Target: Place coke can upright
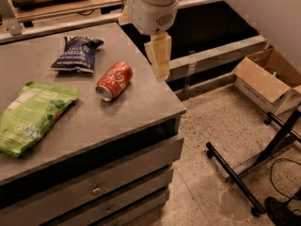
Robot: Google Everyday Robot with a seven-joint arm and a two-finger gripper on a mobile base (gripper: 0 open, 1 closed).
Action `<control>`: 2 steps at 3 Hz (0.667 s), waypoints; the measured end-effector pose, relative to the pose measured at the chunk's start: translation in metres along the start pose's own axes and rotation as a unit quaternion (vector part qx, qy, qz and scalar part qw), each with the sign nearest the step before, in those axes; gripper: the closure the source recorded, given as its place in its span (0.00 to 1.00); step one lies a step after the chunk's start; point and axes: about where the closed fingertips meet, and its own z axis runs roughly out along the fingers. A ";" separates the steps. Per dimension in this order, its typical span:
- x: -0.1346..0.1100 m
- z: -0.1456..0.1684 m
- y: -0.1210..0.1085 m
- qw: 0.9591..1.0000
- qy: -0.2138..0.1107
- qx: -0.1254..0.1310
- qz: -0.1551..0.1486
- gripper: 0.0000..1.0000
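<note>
Jaws near coke can [114,81], arm [153,4] cropped

Warm dim indoor light, soft shadows, end effector [160,72] above counter [136,102] edge

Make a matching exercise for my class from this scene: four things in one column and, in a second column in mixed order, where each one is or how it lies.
Things
1. coke can
2. green bag
3. gripper
4. cardboard box

Places or states
A. hanging in the air beside the can, near the table's edge
B. on the floor, flaps open
C. lying on its side near the middle of the table
D. lying flat near the table's front edge

Pairs: 1-C, 2-D, 3-A, 4-B
</note>
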 end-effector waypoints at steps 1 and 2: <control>-0.017 0.040 -0.027 0.995 -0.023 0.009 -0.095 0.00; -0.030 0.074 -0.050 0.985 -0.043 0.015 -0.169 0.00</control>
